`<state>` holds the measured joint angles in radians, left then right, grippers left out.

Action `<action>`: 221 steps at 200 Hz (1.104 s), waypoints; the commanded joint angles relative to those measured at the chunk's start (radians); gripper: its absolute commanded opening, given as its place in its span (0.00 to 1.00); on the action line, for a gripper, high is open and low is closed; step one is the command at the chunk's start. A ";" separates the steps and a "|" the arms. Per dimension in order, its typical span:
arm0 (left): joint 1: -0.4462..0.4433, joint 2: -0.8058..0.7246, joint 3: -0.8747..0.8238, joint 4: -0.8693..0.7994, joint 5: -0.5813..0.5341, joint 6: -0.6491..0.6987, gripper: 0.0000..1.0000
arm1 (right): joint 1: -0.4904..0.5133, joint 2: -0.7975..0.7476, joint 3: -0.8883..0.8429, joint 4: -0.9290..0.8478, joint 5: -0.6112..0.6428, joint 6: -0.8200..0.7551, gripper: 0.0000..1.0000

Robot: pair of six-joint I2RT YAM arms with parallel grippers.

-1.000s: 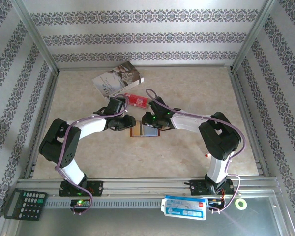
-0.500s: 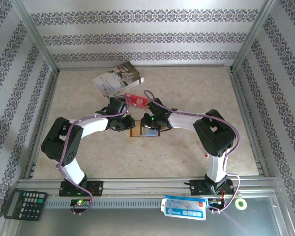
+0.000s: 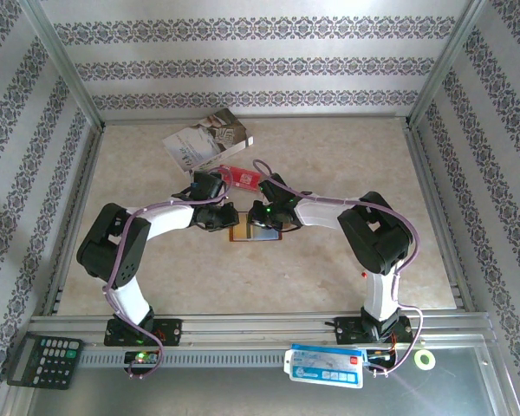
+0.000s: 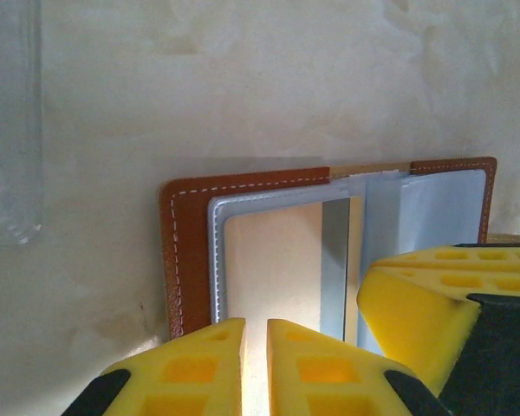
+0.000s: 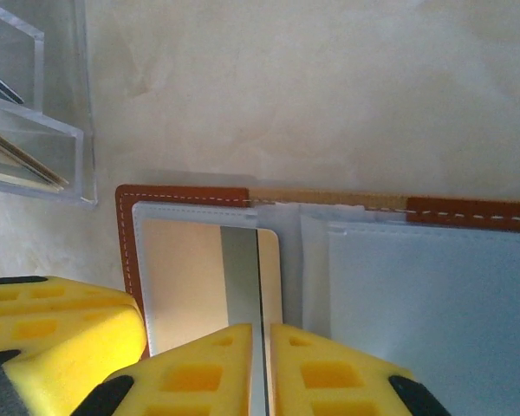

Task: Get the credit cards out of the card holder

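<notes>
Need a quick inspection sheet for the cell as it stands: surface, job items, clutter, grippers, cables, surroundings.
Surface: beige marbled table.
Job's things: card holder lying open and flat; tan credit card in its pocket.
Clutter: booklet and red item behind the holder; calculator, packet, tape roll on the front ledge.
Grippers: left gripper and right gripper over the holder's far part, pads nearly together; grip unclear.
Cables: purple cables run along both arms.
Surroundings: patterned walls, metal frame.
</notes>
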<state>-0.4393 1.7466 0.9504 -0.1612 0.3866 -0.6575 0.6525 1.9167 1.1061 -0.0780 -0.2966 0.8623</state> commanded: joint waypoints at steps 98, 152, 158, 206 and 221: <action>-0.023 0.034 0.013 -0.062 -0.055 0.023 0.09 | -0.002 0.024 0.008 -0.035 0.040 0.015 0.17; -0.025 0.045 0.013 -0.063 -0.058 0.022 0.08 | -0.003 0.031 0.009 -0.041 0.047 0.018 0.17; -0.025 0.046 0.012 -0.063 -0.058 0.022 0.07 | -0.004 0.033 0.010 -0.041 0.047 0.018 0.17; -0.025 0.050 0.010 -0.063 -0.058 0.024 0.07 | -0.004 0.046 0.012 -0.026 0.012 0.022 0.15; -0.025 0.051 0.010 -0.061 -0.056 0.024 0.07 | -0.005 0.049 0.014 -0.010 -0.009 0.027 0.15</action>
<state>-0.4461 1.7657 0.9562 -0.1764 0.3538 -0.6537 0.6518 1.9301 1.1061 -0.0837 -0.2825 0.8700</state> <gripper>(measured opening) 0.073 0.148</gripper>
